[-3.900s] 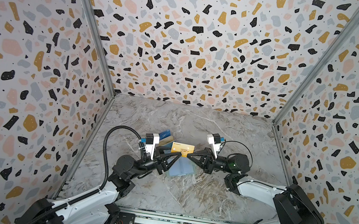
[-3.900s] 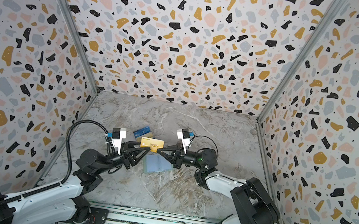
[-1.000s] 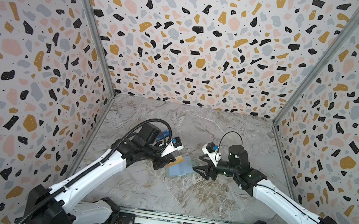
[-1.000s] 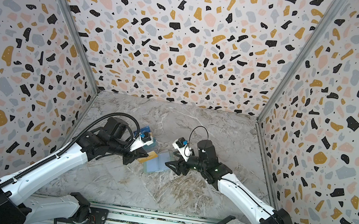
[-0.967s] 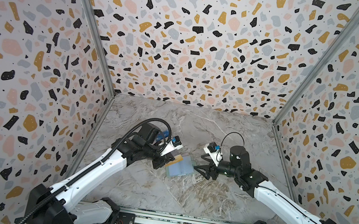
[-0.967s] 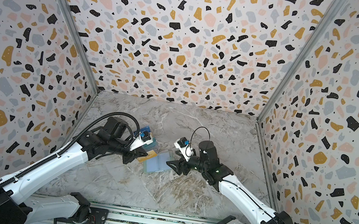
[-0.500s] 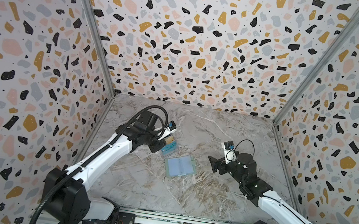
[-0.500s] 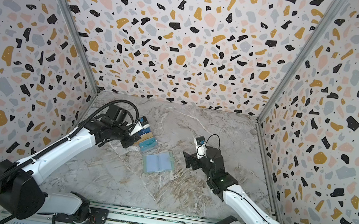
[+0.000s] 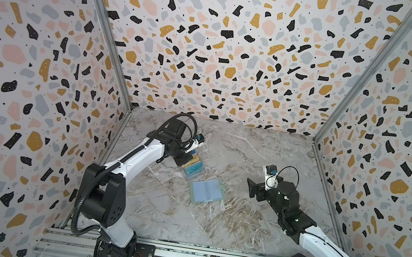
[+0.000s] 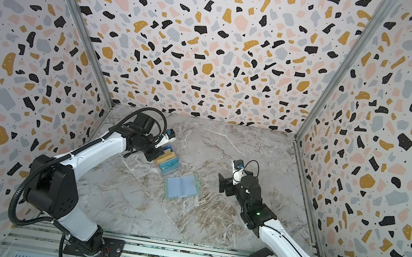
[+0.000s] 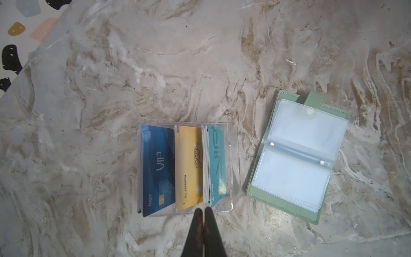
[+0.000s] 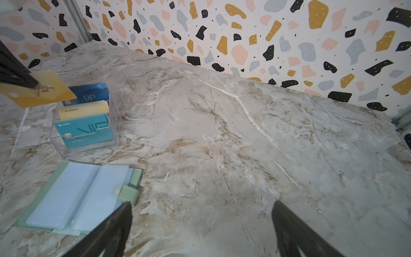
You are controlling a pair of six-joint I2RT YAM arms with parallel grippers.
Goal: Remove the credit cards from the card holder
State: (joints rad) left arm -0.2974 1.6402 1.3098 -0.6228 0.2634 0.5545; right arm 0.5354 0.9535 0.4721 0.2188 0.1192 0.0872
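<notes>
Legible markings, logged from my remote station:

1. Gold card, in the clear stand straight ahead of my left pincer: raised "VIP" across the face; "NO.88888834" along one edge.
2. Dark blue card, one slot over from the pincer's line: "VIP" in pale letters; small "logo" beside the chip.
3. Teal card, one slot over on the pincer's other side: large "VIP"; what I read as "AJON" beside a small emblem; a number line under the chip, too small for me to read.
4. Second gold card, clamped in my left pincer: raised "VIP".
</notes>
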